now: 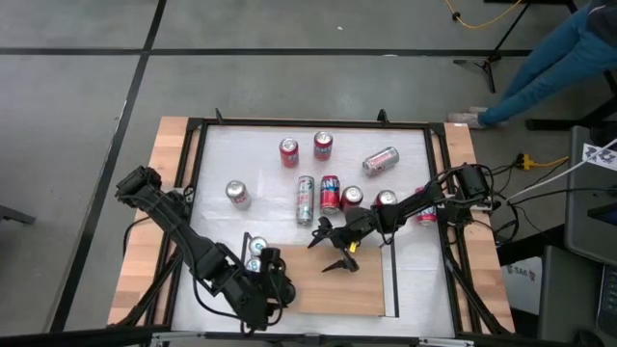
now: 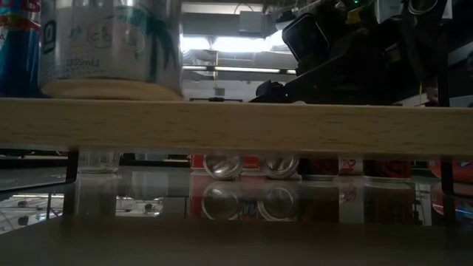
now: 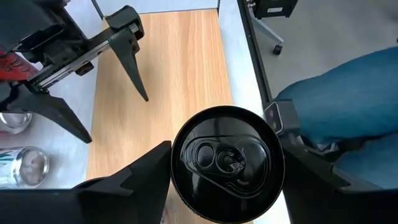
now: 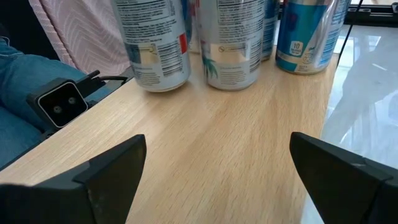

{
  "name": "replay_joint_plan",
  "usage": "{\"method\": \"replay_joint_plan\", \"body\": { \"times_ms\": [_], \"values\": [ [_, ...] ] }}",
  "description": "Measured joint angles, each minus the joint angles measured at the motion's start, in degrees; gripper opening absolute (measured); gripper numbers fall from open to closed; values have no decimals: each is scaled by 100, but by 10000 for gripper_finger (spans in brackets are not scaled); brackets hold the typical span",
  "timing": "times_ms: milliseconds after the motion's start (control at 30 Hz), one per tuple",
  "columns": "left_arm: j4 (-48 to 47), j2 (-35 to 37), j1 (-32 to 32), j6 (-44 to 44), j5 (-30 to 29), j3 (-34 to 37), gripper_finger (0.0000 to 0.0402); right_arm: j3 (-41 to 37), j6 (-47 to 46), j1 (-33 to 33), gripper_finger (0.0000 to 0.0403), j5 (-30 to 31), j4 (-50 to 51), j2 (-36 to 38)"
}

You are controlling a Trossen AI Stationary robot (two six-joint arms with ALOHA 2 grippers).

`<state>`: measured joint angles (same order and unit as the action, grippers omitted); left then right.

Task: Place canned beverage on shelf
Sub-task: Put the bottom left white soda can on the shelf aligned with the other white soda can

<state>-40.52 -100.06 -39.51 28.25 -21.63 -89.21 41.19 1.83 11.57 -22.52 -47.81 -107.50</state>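
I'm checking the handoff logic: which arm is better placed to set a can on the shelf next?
Left. The left gripper is closed on a can above the shelf. The right gripper hovers open and empty over the shelf.

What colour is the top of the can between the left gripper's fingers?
Black; the can shows best in the left wrist view.

The shelf (image 1: 337, 289) lay bare across its middle and right; cans (image 1: 254, 253) crowded its left end, and the spread right gripper (image 1: 333, 249) blocked its far edge
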Motion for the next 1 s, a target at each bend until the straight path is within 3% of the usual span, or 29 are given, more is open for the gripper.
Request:
{"method": "replay_joint_plan", "body": {
  "times_ms": [1000],
  "values": [
    [-350, 97, -74, -31, 615, 5, 241, 0, -3, 2, 386, 107, -4, 0]
  ]
}}
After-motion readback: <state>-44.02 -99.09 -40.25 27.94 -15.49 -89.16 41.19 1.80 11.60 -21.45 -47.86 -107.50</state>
